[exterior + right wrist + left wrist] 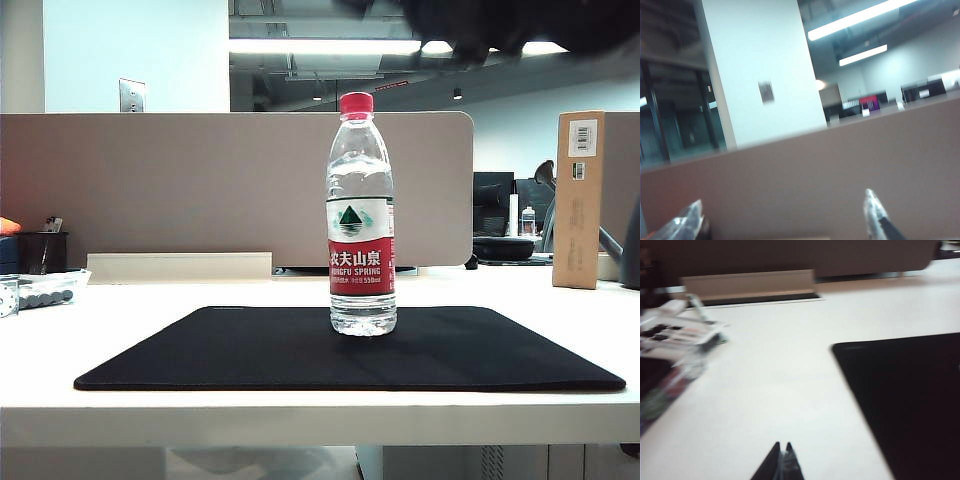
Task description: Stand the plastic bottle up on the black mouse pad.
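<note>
The plastic bottle point(360, 215), clear with a red cap and a red-and-white label, stands upright on the middle of the black mouse pad point(200, 350), with nothing touching it. A dark blur of my right arm point(500, 25) hangs above the bottle at the top edge of the exterior view. In the right wrist view my right gripper point(782, 200) is open wide and empty, facing the partition. My left gripper point(783, 445) is shut and empty over bare white table, with a corner of the mouse pad point(910, 400) beside it. The left arm is out of the exterior view.
A grey partition point(200, 180) runs behind the table. A tall cardboard box point(580, 200) stands at the back right. At the left edge lie a clear plastic tray of small items point(45, 288) and a black cup point(40, 250). The same clutter point(675, 335) shows near the left gripper.
</note>
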### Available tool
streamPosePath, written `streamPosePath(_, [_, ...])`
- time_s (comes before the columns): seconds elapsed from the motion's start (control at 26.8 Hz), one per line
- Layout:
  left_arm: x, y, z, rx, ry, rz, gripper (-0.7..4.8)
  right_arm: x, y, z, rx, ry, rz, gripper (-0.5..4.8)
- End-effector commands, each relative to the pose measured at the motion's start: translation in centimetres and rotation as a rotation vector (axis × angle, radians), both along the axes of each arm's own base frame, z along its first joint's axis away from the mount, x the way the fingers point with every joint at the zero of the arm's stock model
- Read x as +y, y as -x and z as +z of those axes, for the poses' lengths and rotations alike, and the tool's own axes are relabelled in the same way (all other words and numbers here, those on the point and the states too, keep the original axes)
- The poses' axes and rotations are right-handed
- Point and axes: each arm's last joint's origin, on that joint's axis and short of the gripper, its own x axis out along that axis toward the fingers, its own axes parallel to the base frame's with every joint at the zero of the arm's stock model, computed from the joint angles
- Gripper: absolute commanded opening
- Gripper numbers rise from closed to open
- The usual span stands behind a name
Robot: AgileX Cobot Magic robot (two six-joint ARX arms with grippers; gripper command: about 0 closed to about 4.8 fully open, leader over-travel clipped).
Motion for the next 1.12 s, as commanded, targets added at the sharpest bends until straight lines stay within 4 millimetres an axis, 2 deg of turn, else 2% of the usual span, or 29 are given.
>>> streamPosePath(0.04, [0.6,-0.1,0.2,-0.009,0.005,0.063,-0.04,-1.0,1.5,2.9,-0.070,-0.030,0.030,3.44])
streamPosePath(0.07, [0.9,-0.1,0.2,-0.009,0.005,0.095,-0.04,-1.6,2.4,4.3,-0.094,-0.018,0.064,2.26])
streamPosePath(0.15, [1.4,-0.2,0.2,-0.009,0.004,0.144,-0.04,-2.7,3.9,6.2,-0.082,0.003,0.079,0.49])
streamPosePath(0.19, [1.6,-0.2,0.2,-0.009,0.004,0.162,-0.04,-3.2,4.5,6.8,-0.065,0.016,0.080,0.29])
streamPosePath(0.34, [2.0,-0.2,0.2,-0.009,0.004,0.207,-0.04,-5.0,6.6,8.3,0.019,0.086,0.074,-0.02])
streamPosePath(0.45, [2.0,-0.2,0.2,-0.009,0.004,0.211,-0.04,-7.3,9.4,9.0,0.063,0.208,-0.007,-0.01])
streamPosePath(0.67, [2.0,-0.2,0.2,-0.009,0.004,0.211,-0.04,-10.3,11.7,6.7,0.133,0.274,-0.103,-0.01])
streamPosePath(1.12, [2.0,-0.2,0.2,-0.009,0.004,0.210,-0.04,-13.5,16.2,4.0,0.316,0.425,-0.078,-0.01])
